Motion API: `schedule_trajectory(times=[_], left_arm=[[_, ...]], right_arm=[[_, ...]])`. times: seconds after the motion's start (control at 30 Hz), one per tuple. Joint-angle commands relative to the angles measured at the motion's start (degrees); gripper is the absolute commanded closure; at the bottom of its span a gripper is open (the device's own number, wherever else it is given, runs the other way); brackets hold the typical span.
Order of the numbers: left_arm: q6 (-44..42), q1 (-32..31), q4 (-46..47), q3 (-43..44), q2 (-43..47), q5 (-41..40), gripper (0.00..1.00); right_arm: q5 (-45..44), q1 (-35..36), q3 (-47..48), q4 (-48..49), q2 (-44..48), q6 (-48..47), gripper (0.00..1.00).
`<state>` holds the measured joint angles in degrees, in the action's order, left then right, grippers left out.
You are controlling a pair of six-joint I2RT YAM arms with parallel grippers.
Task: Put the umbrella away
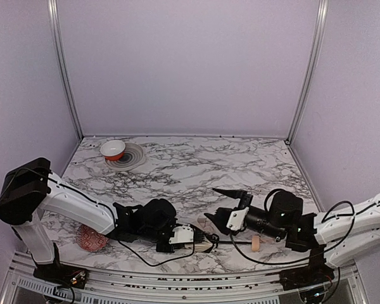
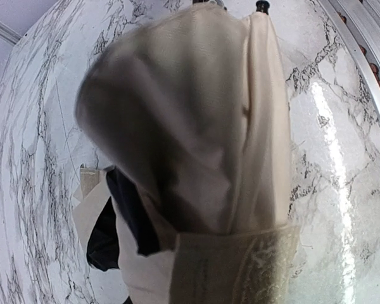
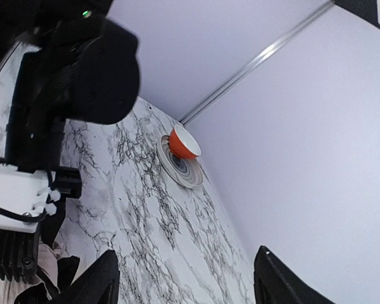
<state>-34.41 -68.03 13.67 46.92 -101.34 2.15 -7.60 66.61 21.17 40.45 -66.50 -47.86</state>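
Note:
The umbrella [image 1: 208,244] lies at the table's near edge. Its thin black shaft [image 1: 235,241] runs right to a small tan handle [image 1: 256,243]. My left gripper [image 1: 199,239] is low over the folded end, shut on it. In the left wrist view the cream fabric [image 2: 196,114] bunches up out of the jaws and fills the frame, with the umbrella's own strap across it. My right gripper [image 1: 223,206] hovers just behind the shaft, open. Nothing sits between its black fingertips [image 3: 104,278], and it points across the marble toward the far wall.
A red patterned ball [image 1: 90,239] rests under the left forearm near the front left edge. An orange bowl [image 1: 113,149] sits on a grey ringed plate [image 1: 130,158] at the back left, also seen as bowl [image 3: 185,142] and plate [image 3: 180,170]. Metal rail along the front.

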Motion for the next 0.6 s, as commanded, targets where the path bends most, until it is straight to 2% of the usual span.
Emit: schedule_trajectory(times=[0.0,0.13,0.23,0.3,0.4,0.57], left_arm=[[-2.57,-0.86,-11.54,-1.62,-3.31,-1.21,1.00],[-4.46,-1.82,-13.72,-1.30,-3.54,-2.48,1.00],[-5.70,-3.02,-14.99,-1.64,-2.61,-4.36,1.00],[-6.68,-3.81,-15.40,-2.21,-1.48,-5.29,1.00],[-7.42,-4.55,-17.34,-2.18,-0.48,-4.37,1.00],[-9.62,-4.57,-21.74,-0.89,-1.40,-3.34,1.00]], right_arm=[[-3.00,-4.92,3.04,-6.99,10.11,15.82,0.28],[5.58,-13.37,7.42,-21.11,15.18,28.91,0.24],[12.31,-16.96,15.90,-34.20,12.51,38.37,0.22],[17.95,-17.97,22.28,-43.50,8.41,42.67,0.21],[26.28,-23.35,30.58,-55.65,-0.29,49.17,0.23],[29.33,-28.10,40.20,-72.43,-15.80,55.72,0.34]])
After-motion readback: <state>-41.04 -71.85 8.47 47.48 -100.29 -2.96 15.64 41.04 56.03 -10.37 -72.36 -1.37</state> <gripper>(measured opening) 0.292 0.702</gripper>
